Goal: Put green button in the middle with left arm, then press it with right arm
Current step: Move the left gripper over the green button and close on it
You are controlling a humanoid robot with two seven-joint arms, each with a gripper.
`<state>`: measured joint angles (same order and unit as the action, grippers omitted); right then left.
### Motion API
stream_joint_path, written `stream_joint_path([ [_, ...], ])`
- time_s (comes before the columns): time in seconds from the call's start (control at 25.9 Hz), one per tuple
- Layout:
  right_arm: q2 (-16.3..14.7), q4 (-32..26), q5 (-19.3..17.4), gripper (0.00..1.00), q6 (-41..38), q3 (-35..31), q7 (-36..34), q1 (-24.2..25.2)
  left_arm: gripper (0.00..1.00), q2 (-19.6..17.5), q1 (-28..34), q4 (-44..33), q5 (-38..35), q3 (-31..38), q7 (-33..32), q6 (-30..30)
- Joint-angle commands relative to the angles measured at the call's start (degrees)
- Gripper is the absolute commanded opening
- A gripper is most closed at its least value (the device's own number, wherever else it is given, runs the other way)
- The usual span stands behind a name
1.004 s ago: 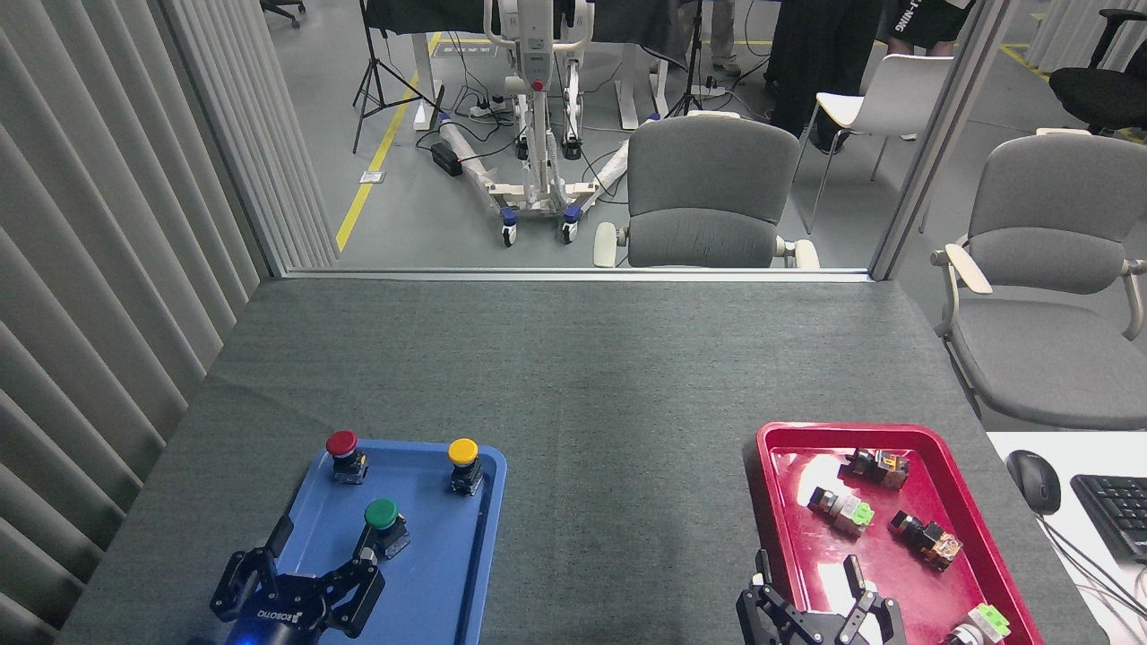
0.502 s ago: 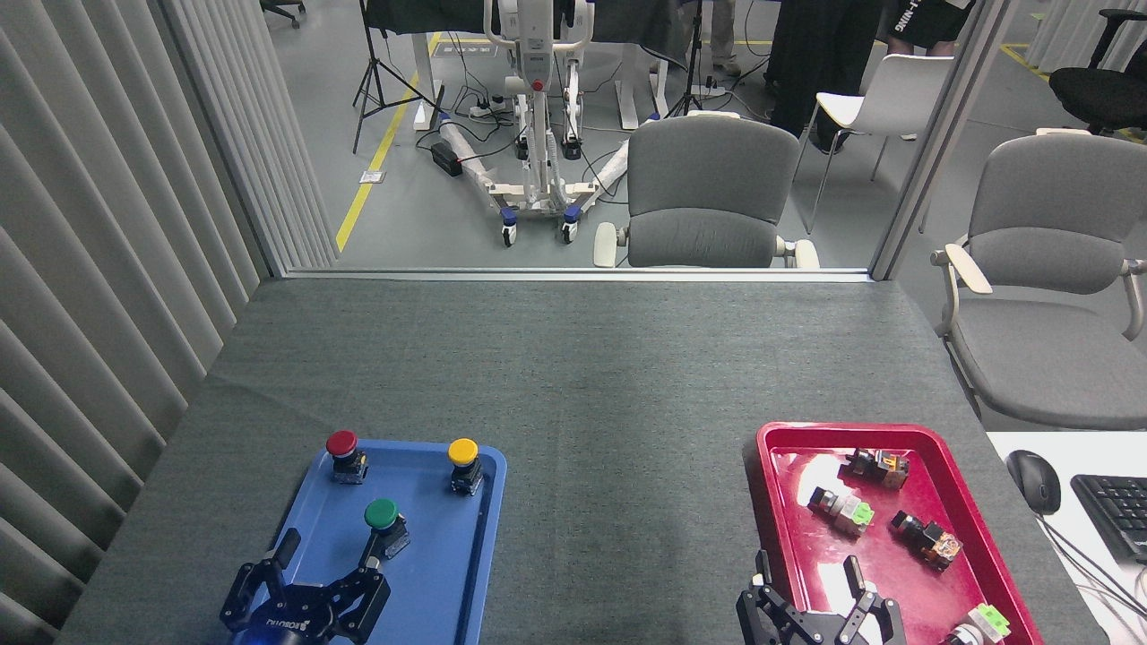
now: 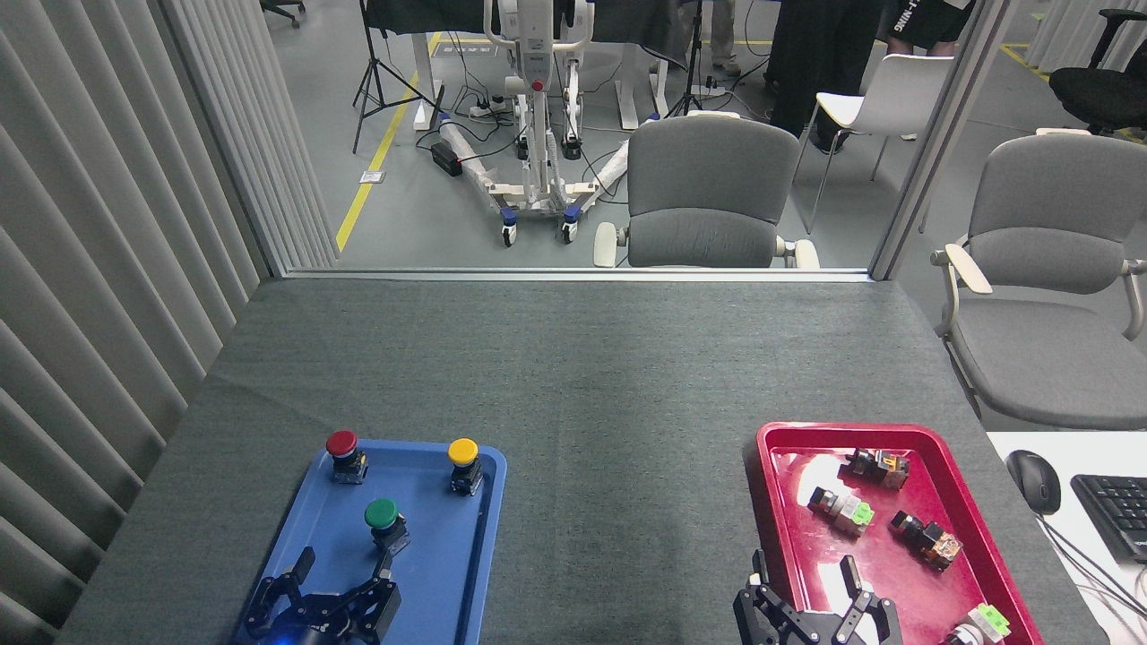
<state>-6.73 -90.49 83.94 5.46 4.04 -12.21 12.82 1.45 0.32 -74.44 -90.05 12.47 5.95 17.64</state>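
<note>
Green button (image 3: pixel 383 516) is sitting upright on the blue tray (image 3: pixel 448 573), roughly mid-tray, cap up. Red button (image 3: pixel 342 450) is standing at the tray's far-left corner, yellow button (image 3: pixel 463 460) at its far-right corner; green is nearer the robot than both and apart from each.

Left gripper (image 3: pixel 343 567) is hovering over the tray's near edge, just on the robot's side of the green button. Fingers (image 3: pixel 305 564) are spread wide, nothing between them; one fingertip is pointing up close beside the button's black body, can't tell if it's touching. Blue light is glowing at the gripper base at the frame bottom.

Middle of the table (image 3: pixel 618 502), right of the blue tray, is showing bare grey felt.

Right gripper (image 3: pixel 806 582) is sitting well to the right of the blue tray, at the near-left corner of the red tray (image 3: pixel 771 443), fingers spread and gripping nothing. Several small switch parts (image 3: pixel 847 511) are lying loose in the red tray, some with pale-green tips.

Further right of the blue tray, past the red one, a mouse (image 3: pixel 1033 479) and keyboard (image 3: pixel 1116 511) are lying on a white desk.
</note>
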Motion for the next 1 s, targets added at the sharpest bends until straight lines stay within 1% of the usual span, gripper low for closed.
stream_joint_path([
  [0.0,0.1,0.1,0.0,0.99,0.1,0.0,0.0,-0.2,1.0,0.0,-1.6,2.0,-2.8,-1.9,0.2,-1.2],
  [0.12,0.4,0.1,0.0,0.99,0.1,0.0,0.0,-0.2,1.0,0.0,-2.3,2.7,-2.8,-5.3,0.3,-3.1],
  [0.54,0.6,0.2,0.0,0.99,0.1,0.0,-0.6,-0.3,0.99,0.0,-6.7,8.0,-2.9,-5.5,0.3,-4.5],
  [0.62,0.6,0.3,0.0,0.99,0.2,0.0,-0.4,-0.3,0.9,-0.2,-7.0,8.3,-2.9,-5.5,0.6,-4.6],
  [0.7,0.6,0.3,0.0,0.99,0.2,0.1,-0.3,-0.3,0.86,-0.3,-7.2,9.4,-2.9,-5.5,1.1,-4.7],
  [0.77,0.6,0.4,0.0,0.99,0.2,0.1,-0.2,-0.3,0.75,-0.4,-7.4,10.4,-2.9,-5.5,1.4,-4.8],
  [0.89,0.6,0.4,0.0,0.99,0.4,0.1,-0.2,-0.3,0.42,-0.4,-7.4,11.1,-2.9,-5.5,3.8,-4.8],
  [0.93,0.6,0.4,0.0,0.99,0.5,0.1,-0.1,-0.3,0.35,-0.3,-7.4,11.2,-2.9,-5.5,4.8,-4.8],
  [0.97,0.6,0.4,0.0,0.99,0.4,0.1,-0.1,-0.3,0.31,-0.3,-7.4,11.2,-2.9,-5.6,5.2,-4.5],
])
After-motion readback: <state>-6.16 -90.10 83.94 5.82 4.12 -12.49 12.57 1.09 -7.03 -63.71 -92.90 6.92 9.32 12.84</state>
